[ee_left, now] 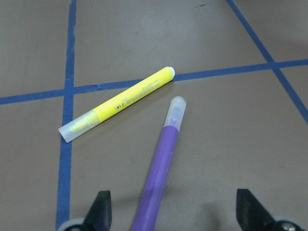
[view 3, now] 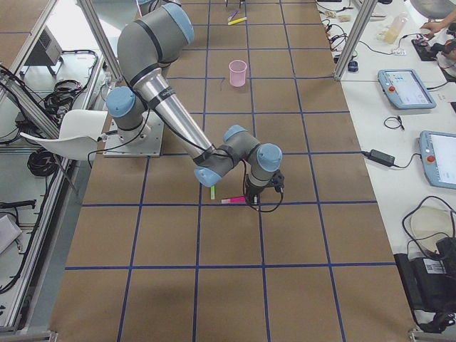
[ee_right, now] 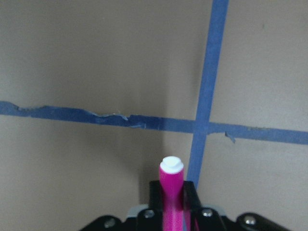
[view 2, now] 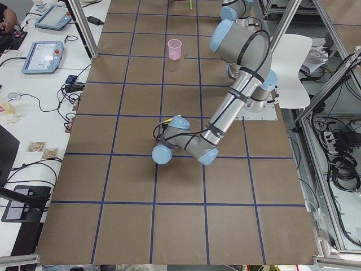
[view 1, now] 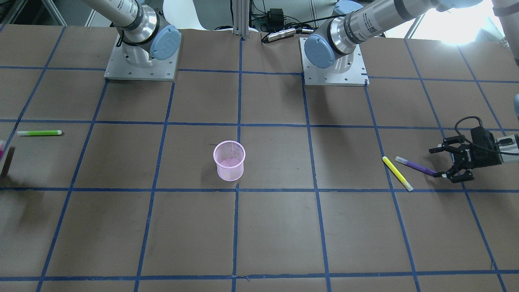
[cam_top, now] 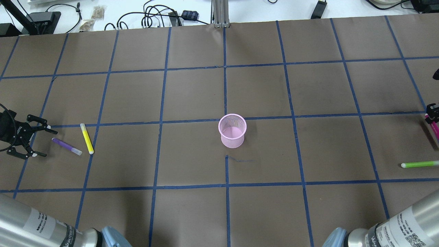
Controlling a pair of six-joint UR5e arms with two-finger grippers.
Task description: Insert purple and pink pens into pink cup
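The pink mesh cup (cam_top: 232, 130) stands upright at the table's middle, also in the front view (view 1: 229, 160). The purple pen (cam_top: 67, 146) lies flat next to a yellow pen (cam_top: 86, 138). My left gripper (cam_top: 46, 142) is open and low at the purple pen's end; the left wrist view shows the purple pen (ee_left: 159, 178) between the spread fingertips (ee_left: 101, 209). My right gripper (ee_right: 172, 211) is shut on the pink pen (ee_right: 171, 178), whose white tip sticks out forward. It sits at the overhead view's right edge (cam_top: 432, 111), low over the table.
A green pen (cam_top: 420, 164) lies near the right gripper, also in the front view (view 1: 39, 132). The yellow pen (ee_left: 118, 103) lies just beyond the purple one. Blue tape lines grid the brown table. Both arm bases (view 1: 142, 61) stand at the robot's side.
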